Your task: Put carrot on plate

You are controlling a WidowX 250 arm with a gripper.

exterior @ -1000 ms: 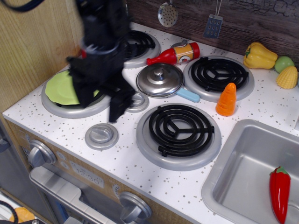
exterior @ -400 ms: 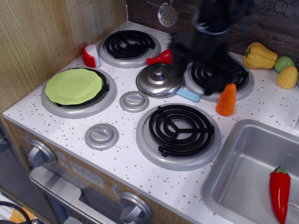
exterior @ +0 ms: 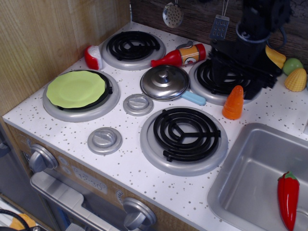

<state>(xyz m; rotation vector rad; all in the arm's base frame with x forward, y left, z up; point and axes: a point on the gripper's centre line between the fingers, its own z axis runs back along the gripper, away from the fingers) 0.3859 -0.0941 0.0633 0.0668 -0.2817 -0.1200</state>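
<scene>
The orange ridged carrot (exterior: 233,102) stands upright on the counter at the front right edge of the back right burner (exterior: 204,79). The lime-green plate (exterior: 76,89) lies flat on the front left burner, far left of the carrot. My black gripper (exterior: 237,82) hangs over the back right burner, just behind and above the carrot and not touching it. Its jaws look spread apart and hold nothing. The arm hides part of that burner and of the yellow pepper.
A steel pot lid (exterior: 165,82), a blue handle (exterior: 193,98) and a ketchup bottle (exterior: 180,55) lie between carrot and plate. The sink (exterior: 250,163) with a red chili (exterior: 288,197) is at front right. Corn (exterior: 296,79) sits at back right. A wooden wall stands left.
The gripper has swung from over the plate at the left, across the stove, to the back right burner behind the carrot. The plate is now uncovered. Nothing else moved.
</scene>
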